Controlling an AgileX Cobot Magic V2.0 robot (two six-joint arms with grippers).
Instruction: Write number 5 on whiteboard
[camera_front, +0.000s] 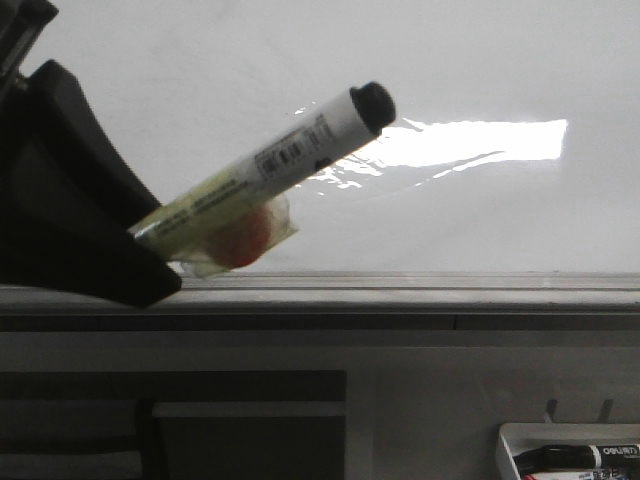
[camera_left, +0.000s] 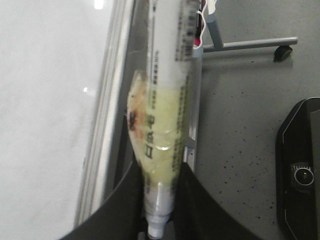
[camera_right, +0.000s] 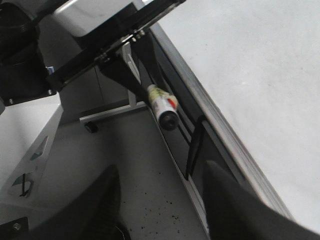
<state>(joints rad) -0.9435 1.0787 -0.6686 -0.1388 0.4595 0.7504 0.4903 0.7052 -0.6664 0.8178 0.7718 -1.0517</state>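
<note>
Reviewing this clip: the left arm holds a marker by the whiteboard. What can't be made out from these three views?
- Whether the marker touches the whiteboard: no view shows contact.
- Any number 5: no stroke shows on the visible board, which every view crops.
- Left gripper: cropped in the wrist view.
- Marker label text: blurred in the left wrist view.
- Tray contents: cut off at the front view's corner.
- Right gripper: only dark fingers show, nothing between them.

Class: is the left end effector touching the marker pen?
Touching. In the left wrist view, the left end effector clamps the marker pen on both sides.

White tray (camera_front: 515, 445) holding black marker (camera_front: 580, 457)
</note>
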